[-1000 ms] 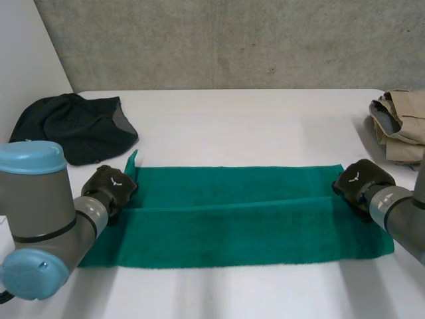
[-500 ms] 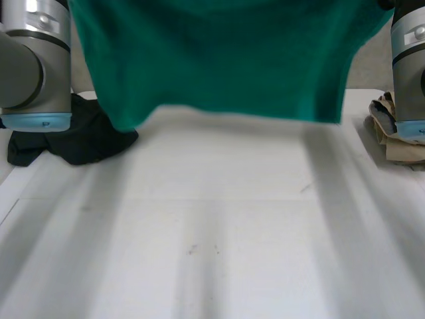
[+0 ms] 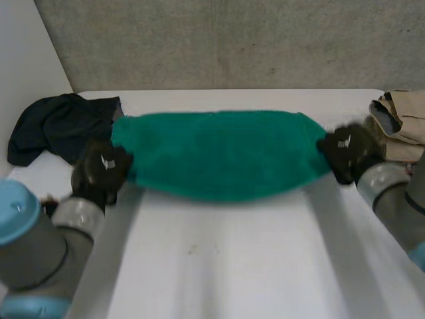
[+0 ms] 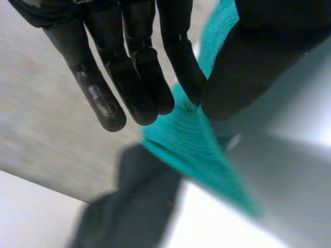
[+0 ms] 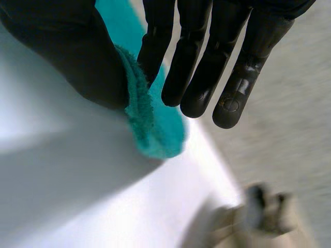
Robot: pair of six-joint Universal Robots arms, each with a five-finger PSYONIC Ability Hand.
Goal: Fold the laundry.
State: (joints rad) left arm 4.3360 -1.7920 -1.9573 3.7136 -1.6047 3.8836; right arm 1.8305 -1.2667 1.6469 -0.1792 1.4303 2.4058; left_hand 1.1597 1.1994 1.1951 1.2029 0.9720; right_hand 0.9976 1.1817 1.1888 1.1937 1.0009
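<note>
A green towel (image 3: pixel 216 153) hangs stretched between my two hands above the white table (image 3: pixel 219 259), sagging a little in the middle. My left hand (image 3: pixel 104 169) pinches its left end; in the left wrist view the towel (image 4: pixel 194 139) is caught between the thumb (image 4: pixel 243 67) and a finger (image 4: pixel 181 57), the other fingers straight. My right hand (image 3: pixel 345 151) pinches the right end; in the right wrist view the towel (image 5: pixel 152 121) sits between the thumb (image 5: pixel 72 57) and a finger (image 5: pixel 158 36).
A dark garment (image 3: pixel 63 126) lies bunched at the table's back left, close behind my left hand, and appears as dark cloth (image 4: pixel 129 206) below the towel in the left wrist view. A beige garment (image 3: pixel 402 123) lies at the right edge. A concrete wall stands behind.
The towel lay flat and folded a second ago. Both hands then swung it high in front of the camera, and now hold it lower, stretched over the table's far half.
</note>
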